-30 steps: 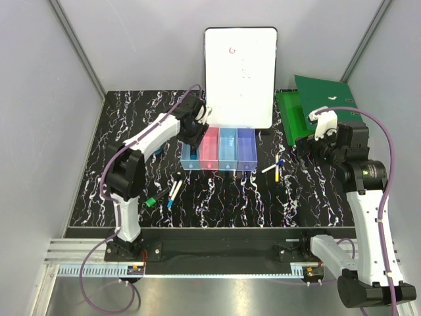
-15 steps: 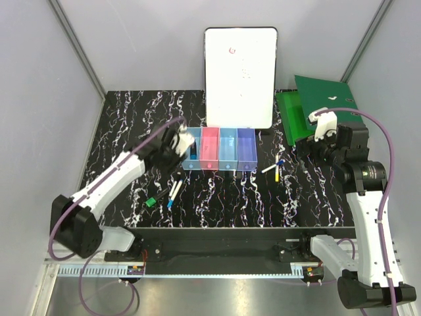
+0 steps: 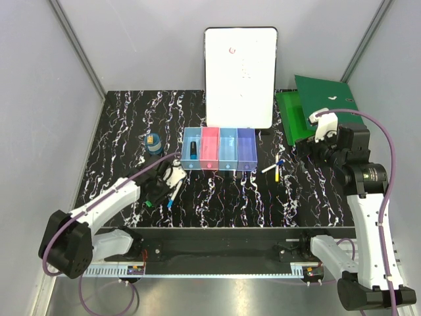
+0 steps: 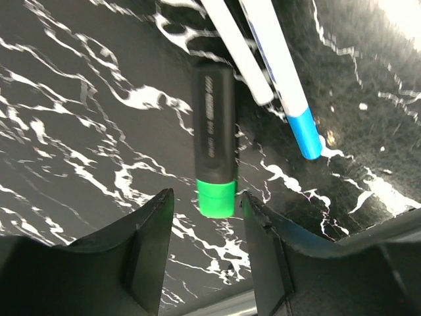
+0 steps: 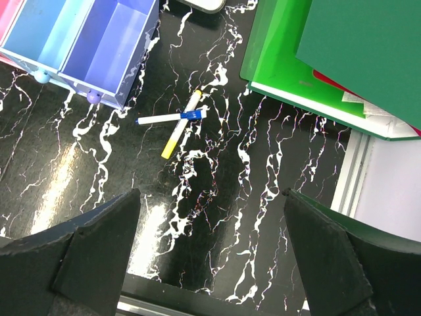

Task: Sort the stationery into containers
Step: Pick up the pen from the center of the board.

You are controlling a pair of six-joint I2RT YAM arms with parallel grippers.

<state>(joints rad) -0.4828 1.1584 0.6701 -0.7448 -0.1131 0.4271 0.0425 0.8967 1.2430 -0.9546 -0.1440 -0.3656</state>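
As left pincer [image 4: 207,201] stands parted, green-black marker [image 4: 214,131], green cap between jaws

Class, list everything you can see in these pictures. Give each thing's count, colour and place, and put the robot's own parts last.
Table: one, black with white veins, under everything.
Whiteboard: one, white, upright at the back.
Binder: one, green, back right.
Bins: four joined, light blue, pink, light blue, purple, centre.
Dark item: one, in the leftmost bin.
Tape roll: one, blue, left of the bins, with a tan piece on top.
Marker: one, black with green cap, near left.
Pens: two, white, one blue-ended, beside the marker.
Crossed pens: two, white, one yellow-ended, one blue-capped, right of the bins.
Left tool: open, over the marker.
Right tool: open, above the right side.
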